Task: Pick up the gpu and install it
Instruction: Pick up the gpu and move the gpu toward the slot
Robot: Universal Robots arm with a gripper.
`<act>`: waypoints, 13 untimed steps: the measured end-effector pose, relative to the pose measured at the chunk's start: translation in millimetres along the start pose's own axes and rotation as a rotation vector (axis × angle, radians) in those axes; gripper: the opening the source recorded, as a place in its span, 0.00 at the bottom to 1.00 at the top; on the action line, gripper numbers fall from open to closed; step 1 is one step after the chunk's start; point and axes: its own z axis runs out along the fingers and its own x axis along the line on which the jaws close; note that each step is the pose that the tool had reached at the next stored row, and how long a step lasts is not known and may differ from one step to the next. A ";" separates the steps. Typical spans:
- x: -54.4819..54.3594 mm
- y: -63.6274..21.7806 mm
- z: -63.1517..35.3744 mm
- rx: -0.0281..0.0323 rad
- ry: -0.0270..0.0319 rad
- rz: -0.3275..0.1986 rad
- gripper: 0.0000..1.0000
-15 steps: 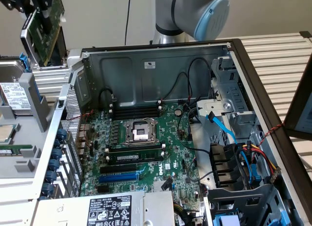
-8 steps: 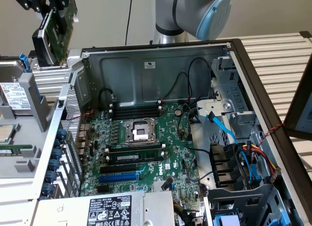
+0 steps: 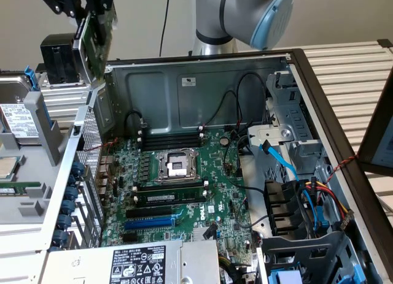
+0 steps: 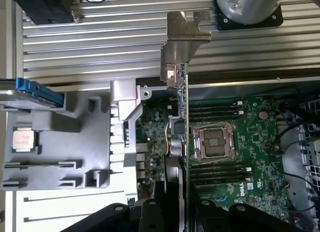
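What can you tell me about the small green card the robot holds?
The green card is a small circuit board with a silver metal bracket at one end. Black jaws clamp it, and it hangs tilted in the air near a corner of the open computer case, at the exterior view's left, touching nothing else. In the wrist view it shows edge-on.

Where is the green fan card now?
The gpu is up in the air, held by the gripper, at the exterior view's top left, above the left wall of the computer case.
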 end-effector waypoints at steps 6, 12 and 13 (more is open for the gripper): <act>-27.2 -3.4 1.4 0.0007 0.0061 0.001 0.28; -53.7 -4.9 5.0 0.0012 0.0106 0.001 0.28; -58.1 -4.9 5.9 0.0013 0.0110 0.001 0.28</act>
